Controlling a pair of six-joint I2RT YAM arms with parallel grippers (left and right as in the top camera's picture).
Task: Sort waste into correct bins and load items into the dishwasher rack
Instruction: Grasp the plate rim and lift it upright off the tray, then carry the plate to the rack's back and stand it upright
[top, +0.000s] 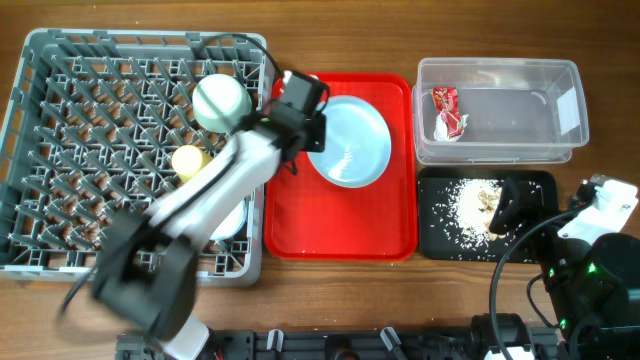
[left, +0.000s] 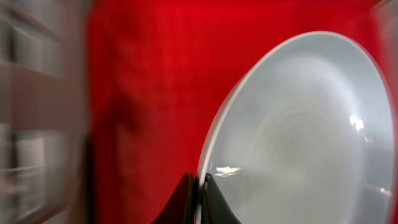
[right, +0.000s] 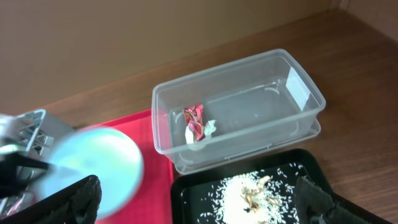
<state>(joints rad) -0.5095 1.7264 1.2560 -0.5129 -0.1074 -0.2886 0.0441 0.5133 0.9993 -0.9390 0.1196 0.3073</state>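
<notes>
Rack (top: 60, 150): grey, with a regular grid pattern of pegs. Bowl (top: 220, 100): mint green. Cup (top: 188, 160): yellow. Plate (top: 350, 140): light blue, plain and glossy with white glare spots. Red tray (top: 340, 220): solid bright red. Tub (top: 500, 110): clear, with a white label (top: 570, 105). Wrapper (top: 448, 112): red and white, crumpled print. Black tray (top: 440, 240): black, speckled with whitish rice (top: 470, 205) and some brownish bits. Table (top: 600, 40): brown wood grain. Arm (top: 220, 180): white with black joints. Left claw (left: 199, 196): black.
</notes>
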